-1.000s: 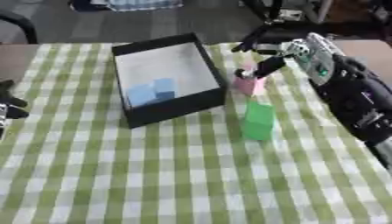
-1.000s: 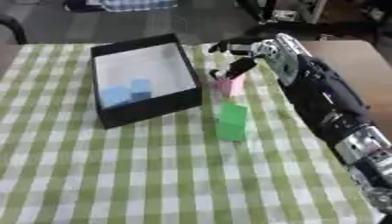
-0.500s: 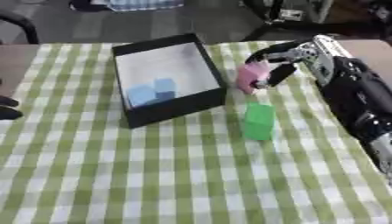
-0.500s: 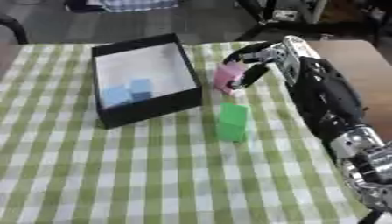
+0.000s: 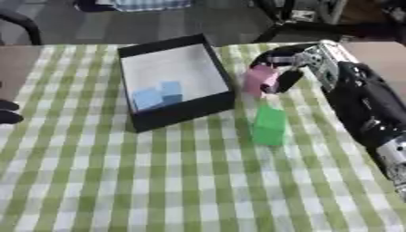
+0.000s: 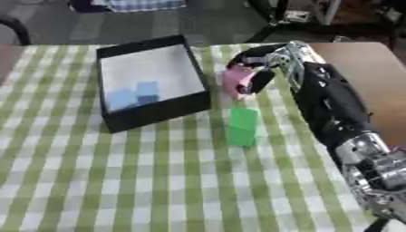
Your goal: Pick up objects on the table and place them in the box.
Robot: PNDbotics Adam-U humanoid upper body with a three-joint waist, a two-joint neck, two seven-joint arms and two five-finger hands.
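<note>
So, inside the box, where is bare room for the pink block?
The box floor is bare over its far and middle part, bordered by the far and right walls. The near-left corner is crowded by blue blocks. The right hand holds the pink block just outside the right wall, above the green block.

Count at this moment:

Boxes: 1. Black box [image 5: 174, 81], open top, pale floor, on the checked tablecloth [image 5: 119, 181] toward the far edge of the tabletop, left of centre.

Blue blocks: 2, both inside the box at its near-left corner: a paler one [image 5: 147, 97] and a darker one [image 5: 170, 90], side by side.

Pink blocks: 1. Pink block [image 5: 257, 80], pinched in the right hand [image 5: 287, 63], just off the box's right wall.

Green blocks: 1. Green block [image 5: 269, 125], standing on the cloth nearer than the pink one.

Total loose blocks: 4.
</note>
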